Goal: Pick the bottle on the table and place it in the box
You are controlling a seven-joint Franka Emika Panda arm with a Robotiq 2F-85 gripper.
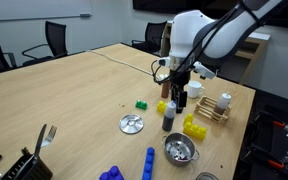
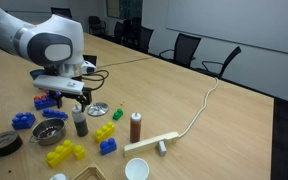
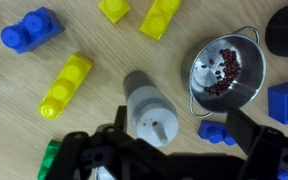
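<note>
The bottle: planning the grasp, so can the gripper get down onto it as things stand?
Probably yes: the gripper hangs open above the bottle, nothing between; yellow block and metal bowl stand apart.

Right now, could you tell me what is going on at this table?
The robot arm's hand hangs open just over the small dark bottle, its fingers spread to either side in the wrist view, not gripping it yet. The bottle stands upright on the table among toy blocks, beside a metal bowl. The slatted wooden box sits apart from it.
</note>
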